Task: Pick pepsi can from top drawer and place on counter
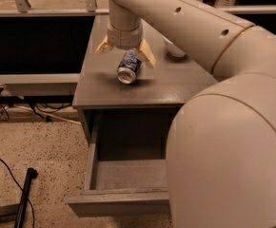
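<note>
Pepsi can (128, 68), blue, silver end toward seven o'clock, lies on counter (171, 87); gripper (124, 55) at twelve, spread wide, empty; arm (200, 27) half-hides drawer (123, 175).

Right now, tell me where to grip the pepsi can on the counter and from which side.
Grip the pepsi can across its blue curved wall, mid-length, coming from above. It lies on its side on the counter, silver end toward the camera, so both flanks are free. The end effector hangs open directly over it.
</note>
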Controlling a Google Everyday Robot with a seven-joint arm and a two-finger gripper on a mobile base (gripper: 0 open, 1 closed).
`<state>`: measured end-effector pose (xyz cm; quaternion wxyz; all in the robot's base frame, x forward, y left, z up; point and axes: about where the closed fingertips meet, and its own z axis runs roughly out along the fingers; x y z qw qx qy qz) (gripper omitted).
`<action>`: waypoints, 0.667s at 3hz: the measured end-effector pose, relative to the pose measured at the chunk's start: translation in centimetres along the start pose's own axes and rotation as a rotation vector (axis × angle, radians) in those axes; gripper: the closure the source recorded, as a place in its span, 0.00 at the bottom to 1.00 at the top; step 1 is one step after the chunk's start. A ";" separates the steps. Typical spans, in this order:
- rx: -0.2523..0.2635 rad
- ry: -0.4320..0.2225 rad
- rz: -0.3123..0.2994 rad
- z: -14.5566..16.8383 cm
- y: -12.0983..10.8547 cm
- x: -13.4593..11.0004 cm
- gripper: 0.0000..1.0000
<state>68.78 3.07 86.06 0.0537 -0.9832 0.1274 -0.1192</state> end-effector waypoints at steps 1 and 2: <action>0.010 0.070 -0.022 -5.0 -1.4 1.8 0.00; 0.014 0.068 -0.020 -4.6 -1.4 1.8 0.00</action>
